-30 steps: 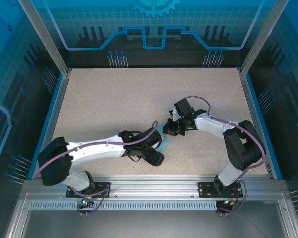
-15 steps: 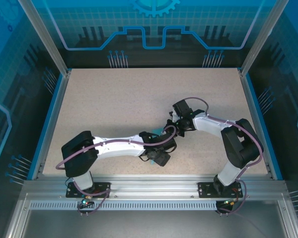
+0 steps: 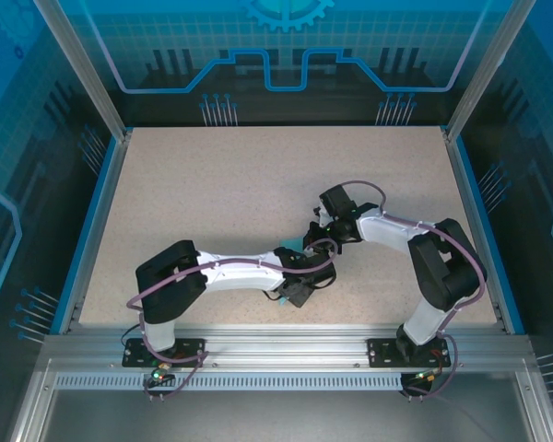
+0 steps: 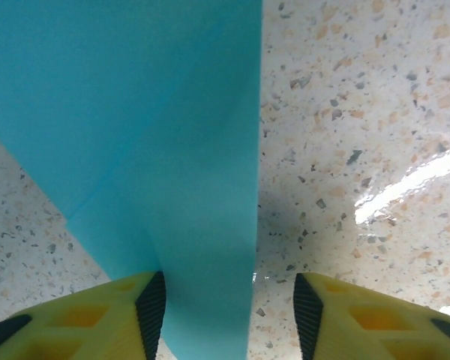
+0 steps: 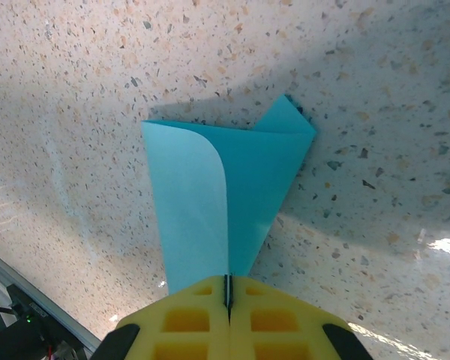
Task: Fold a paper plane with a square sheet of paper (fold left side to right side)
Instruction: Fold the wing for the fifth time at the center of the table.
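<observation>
The cyan sheet of paper is folded into a narrow, pointed plane-like shape, and one flap curls up on its left side. My right gripper is shut on the edge of that flap, just above the tabletop. In the left wrist view the paper runs between the open jaws of my left gripper. It lies against the left pad and stands well apart from the right pad. From above, both grippers meet at mid-table, left gripper just in front of right gripper, with a sliver of paper showing.
The speckled tabletop is bounded by blue side rails and the metal frame at the near edge. The two arms nearly touch at the centre. Open table lies behind and to the left.
My left arm has reached right and forward, bringing its gripper up to the right gripper and over the paper, and its jaws have narrowed. The right gripper has barely moved.
</observation>
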